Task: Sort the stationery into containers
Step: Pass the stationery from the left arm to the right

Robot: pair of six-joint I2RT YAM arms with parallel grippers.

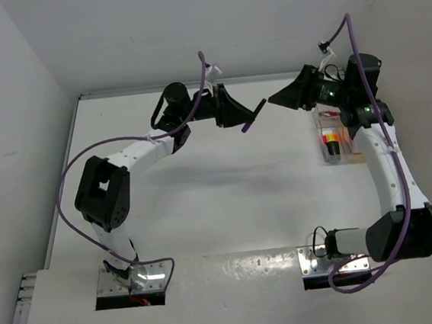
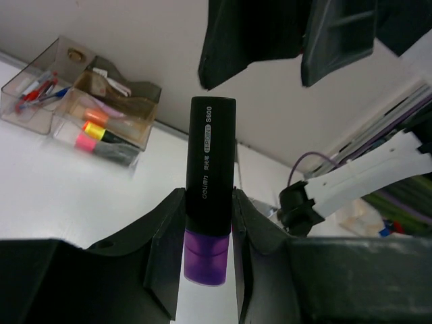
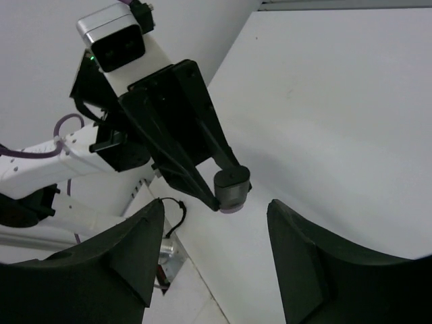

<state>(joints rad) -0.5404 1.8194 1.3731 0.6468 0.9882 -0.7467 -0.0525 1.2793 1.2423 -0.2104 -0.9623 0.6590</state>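
The black highlighter with the purple cap is clamped between the fingers of the left gripper and held in the air above the desk, its black end pointed towards the right gripper. The right gripper's jaws are spread apart, near that end. The clear tray, with other highlighters inside, is seen at the desk's far right.

White table right across the middle, matte, with soft grey shadows on it. Plain pale walls box it in: back wall, left wall, right wall. Light's even, no glare.
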